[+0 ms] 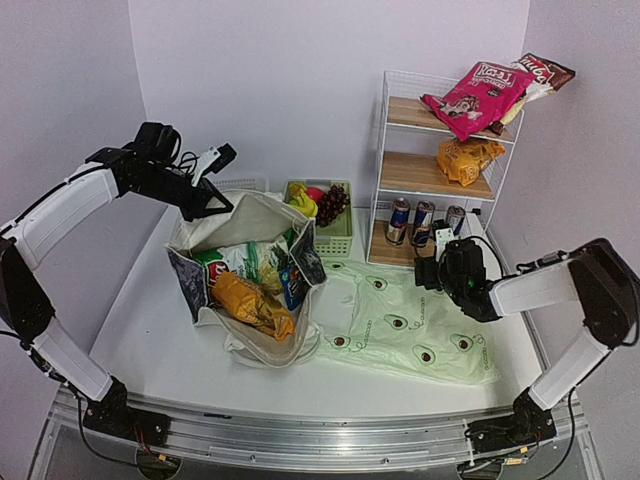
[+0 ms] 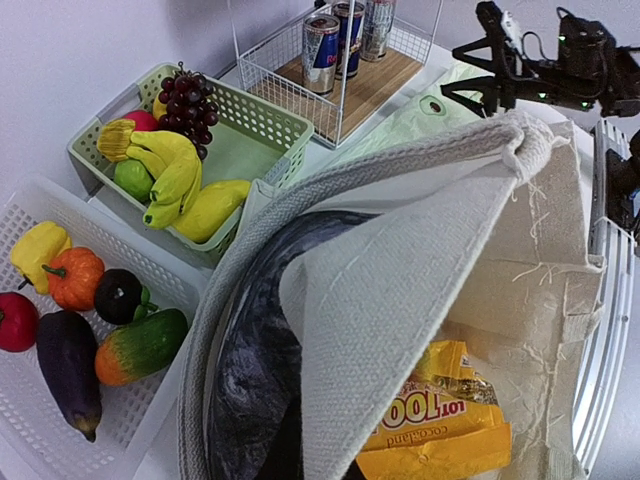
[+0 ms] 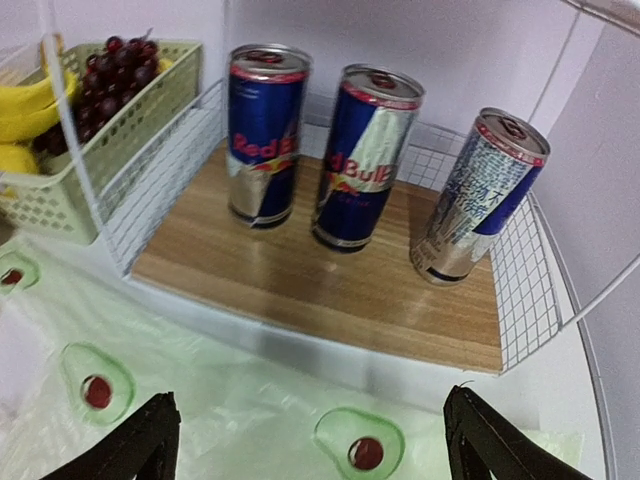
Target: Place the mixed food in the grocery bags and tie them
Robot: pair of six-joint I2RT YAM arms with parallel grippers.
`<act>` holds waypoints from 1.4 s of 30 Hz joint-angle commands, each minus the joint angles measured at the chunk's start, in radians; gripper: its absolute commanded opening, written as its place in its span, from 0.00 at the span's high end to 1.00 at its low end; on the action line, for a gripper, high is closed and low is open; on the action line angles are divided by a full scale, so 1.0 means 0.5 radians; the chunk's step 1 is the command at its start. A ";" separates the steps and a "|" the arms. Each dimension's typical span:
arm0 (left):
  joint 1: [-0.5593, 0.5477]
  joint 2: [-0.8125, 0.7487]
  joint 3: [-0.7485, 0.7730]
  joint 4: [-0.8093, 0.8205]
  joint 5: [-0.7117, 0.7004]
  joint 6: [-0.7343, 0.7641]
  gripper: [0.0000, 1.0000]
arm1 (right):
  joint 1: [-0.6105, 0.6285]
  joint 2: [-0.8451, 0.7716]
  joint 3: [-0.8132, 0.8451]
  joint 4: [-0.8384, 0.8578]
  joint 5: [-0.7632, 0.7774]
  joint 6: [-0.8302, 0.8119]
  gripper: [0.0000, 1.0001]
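The cream canvas tote (image 1: 255, 225) stands open at centre left, with a green-white packet (image 1: 245, 262) and an orange packet (image 1: 250, 305) inside. My left gripper (image 1: 205, 197) is shut on its back rim and holds it up; in the left wrist view the canvas (image 2: 400, 260) hides the fingers. The pale-green avocado bag (image 1: 410, 335) lies flat to the right. My right gripper (image 3: 315, 440) hangs open just above it, facing three drink cans (image 3: 362, 155) on the rack's lowest shelf. Bananas (image 1: 303, 200) and grapes (image 1: 331, 203) sit in a green basket (image 1: 340, 240).
A white wire rack (image 1: 380, 150) at the back right holds a pink packet (image 1: 475, 95) on top and an orange one (image 1: 465, 160) on the middle shelf. A white basket (image 2: 40, 210) of toy vegetables sits behind the tote, beside the left wall.
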 commanded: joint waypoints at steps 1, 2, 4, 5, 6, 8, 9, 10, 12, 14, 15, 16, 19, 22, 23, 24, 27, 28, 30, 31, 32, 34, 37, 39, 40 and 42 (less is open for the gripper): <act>0.006 -0.009 -0.070 0.194 0.058 -0.146 1.00 | -0.220 0.371 -0.018 1.066 -0.065 -0.068 0.12; 0.007 0.009 -0.062 0.202 0.068 -0.166 1.00 | -0.254 0.457 -0.007 1.191 -0.077 -0.099 0.13; 0.005 0.035 -0.053 0.225 0.082 -0.182 1.00 | -0.300 0.579 0.058 1.253 -0.058 -0.127 0.13; 0.006 0.042 -0.051 0.242 0.084 -0.181 1.00 | -0.318 0.633 0.088 1.255 -0.047 -0.128 0.13; 0.006 0.050 -0.051 0.255 0.073 -0.174 1.00 | -0.343 0.676 0.131 1.255 -0.038 -0.125 0.13; 0.008 0.067 -0.048 0.276 0.049 -0.158 1.00 | -0.387 0.769 0.219 1.257 -0.023 -0.120 0.13; 0.009 0.077 -0.041 0.274 0.043 -0.150 1.00 | -0.409 0.797 0.252 1.258 -0.017 -0.112 0.13; 0.009 0.086 -0.035 0.273 0.037 -0.142 1.00 | -0.432 0.823 0.283 1.257 -0.013 -0.106 0.13; 0.010 0.102 -0.028 0.275 0.024 -0.129 1.00 | -0.472 0.863 0.328 1.258 -0.010 -0.097 0.13; 0.011 0.121 -0.021 0.287 0.012 -0.125 1.00 | -0.500 0.895 0.363 1.258 -0.005 -0.104 0.13; 0.013 0.128 -0.021 0.293 0.009 -0.123 1.00 | -0.512 0.913 0.382 1.258 0.000 -0.107 0.13; 0.017 0.135 -0.020 0.299 0.006 -0.117 1.00 | -0.522 0.938 0.401 1.258 0.005 -0.105 0.13; 0.036 0.150 -0.017 0.308 -0.005 -0.103 1.00 | -0.551 1.027 0.477 1.256 0.009 -0.102 0.13; 0.053 0.170 0.012 0.297 -0.008 -0.090 1.00 | -0.569 1.094 0.564 1.258 0.003 -0.106 0.13; 0.057 0.176 0.019 0.294 -0.010 -0.088 1.00 | -0.576 1.111 0.583 1.258 0.008 -0.101 0.13; 0.060 0.181 0.025 0.292 -0.011 -0.088 1.00 | -0.584 1.127 0.598 1.258 0.014 -0.095 0.13; 0.067 0.194 0.033 0.295 -0.010 -0.086 1.00 | -0.609 1.161 0.617 1.258 0.037 -0.063 0.13; 0.067 0.197 0.035 0.295 -0.011 -0.084 1.00 | -0.624 1.170 0.628 1.258 0.031 -0.060 0.13; 0.071 0.206 0.045 0.286 -0.009 -0.075 1.00 | -0.650 1.175 0.654 1.258 -0.005 -0.060 0.13; 0.070 0.213 0.050 0.282 -0.009 -0.070 1.00 | -0.656 1.176 0.667 1.258 -0.018 -0.063 0.13; 0.070 0.219 0.056 0.282 -0.010 -0.066 1.00 | -0.658 1.177 0.680 1.258 -0.023 -0.067 0.13; 0.070 0.231 0.066 0.290 -0.011 -0.063 1.00 | -0.661 1.190 0.700 1.258 -0.014 -0.072 0.12; 0.073 0.244 0.084 0.292 -0.004 -0.065 1.00 | -0.670 1.236 0.740 1.258 0.006 -0.069 0.11; 0.072 0.251 0.098 0.282 0.000 -0.056 1.00 | -0.676 1.260 0.779 1.258 0.006 -0.086 0.10; 0.072 0.254 0.105 0.276 0.001 -0.051 1.00 | -0.677 1.269 0.804 1.258 0.010 -0.100 0.10; 0.072 0.263 0.121 0.264 0.002 -0.048 1.00 | -0.688 1.283 0.835 1.258 0.014 -0.109 0.09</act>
